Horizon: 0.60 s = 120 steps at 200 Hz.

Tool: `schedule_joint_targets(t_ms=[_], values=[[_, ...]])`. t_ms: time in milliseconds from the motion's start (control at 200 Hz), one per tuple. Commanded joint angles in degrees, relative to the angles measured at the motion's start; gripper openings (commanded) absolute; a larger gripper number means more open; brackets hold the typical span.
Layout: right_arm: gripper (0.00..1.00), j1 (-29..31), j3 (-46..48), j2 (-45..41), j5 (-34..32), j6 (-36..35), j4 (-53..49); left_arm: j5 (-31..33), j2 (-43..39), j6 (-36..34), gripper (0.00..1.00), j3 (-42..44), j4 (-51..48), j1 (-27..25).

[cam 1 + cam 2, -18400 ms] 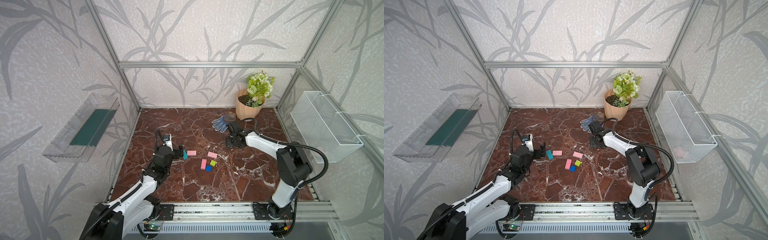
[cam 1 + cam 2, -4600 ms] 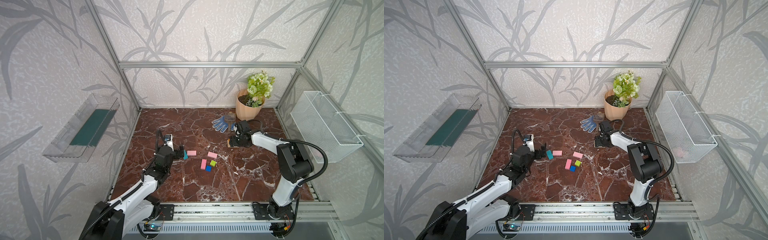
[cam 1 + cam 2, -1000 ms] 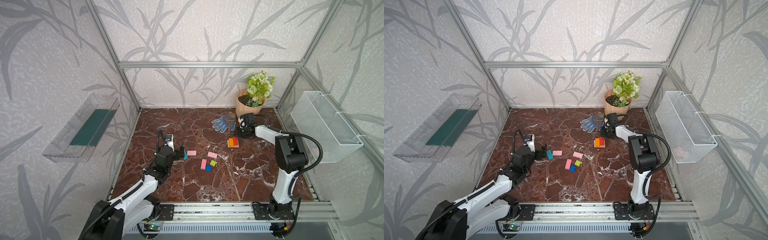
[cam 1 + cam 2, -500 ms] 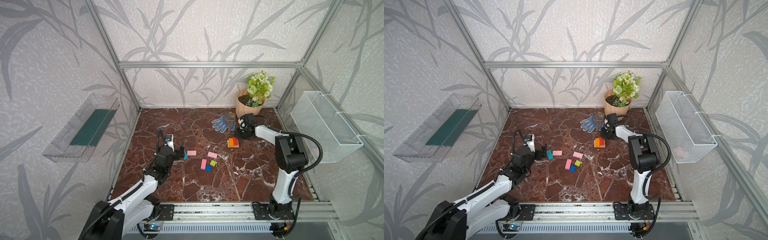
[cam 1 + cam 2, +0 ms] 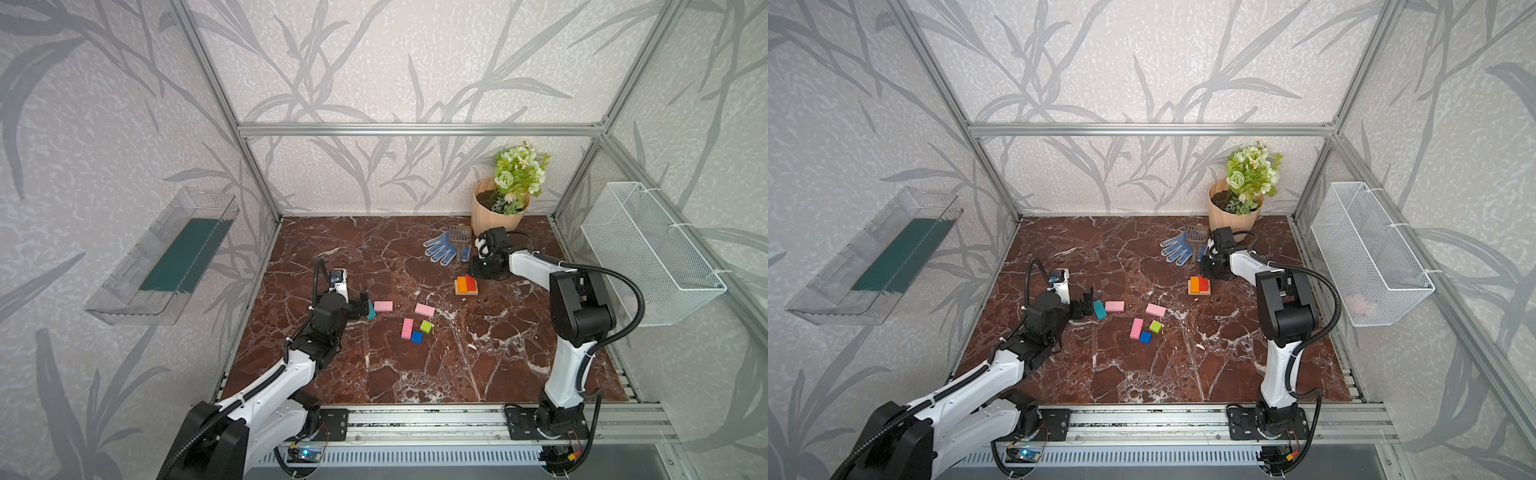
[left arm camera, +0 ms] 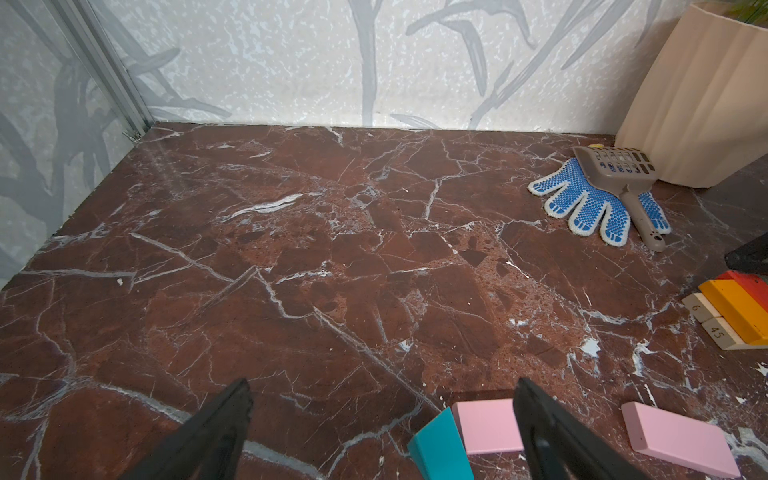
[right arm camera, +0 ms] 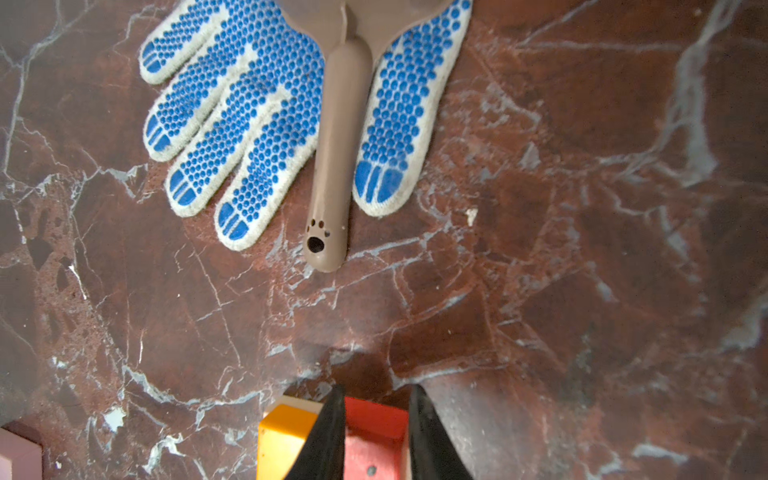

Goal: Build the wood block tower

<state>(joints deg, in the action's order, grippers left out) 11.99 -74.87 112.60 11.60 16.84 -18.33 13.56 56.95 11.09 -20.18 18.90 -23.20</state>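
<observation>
Tan blocks (image 6: 700, 308) read "6" and "45", legible only in the left wrist view; left gripper (image 6: 382, 382) gapes empty; right gripper (image 7: 377, 388) pinches the red block (image 7: 374, 419).

The left arm (image 5: 270, 382) and right arm (image 5: 561, 374) have white moulded shells joined by black cylindrical joints, and each stands on a black base plate (image 5: 332, 424). A black ribbed hose (image 5: 639, 301) runs along each arm. The left gripper (image 6: 382, 382) and right gripper (image 7: 377, 390) have black, tapering fingers (image 6: 220, 432) with ridged tips. The left wrist bears a white camera housing (image 5: 338, 286). Red and yellow wires (image 5: 572, 446) show below the right base.
</observation>
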Motion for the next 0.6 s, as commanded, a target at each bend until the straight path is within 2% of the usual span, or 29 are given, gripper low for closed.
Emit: schedule_joint_targets(t_ms=[0,460,595], values=[[0.27,0.3,1.0,-0.6,-0.7,-0.7,-0.8,0.8,-0.7,-0.6,0.99,0.2,1.0,-0.2],[0.27,0.6,2.8,-2.1,-2.4,0.0,0.1,0.7,-0.7,-0.7,0.99,0.2,1.0,-0.2],[0.34,-0.1,5.3,-4.2,-3.1,1.0,2.8,0.6,-0.8,-0.7,0.99,0.2,1.0,-0.2]])
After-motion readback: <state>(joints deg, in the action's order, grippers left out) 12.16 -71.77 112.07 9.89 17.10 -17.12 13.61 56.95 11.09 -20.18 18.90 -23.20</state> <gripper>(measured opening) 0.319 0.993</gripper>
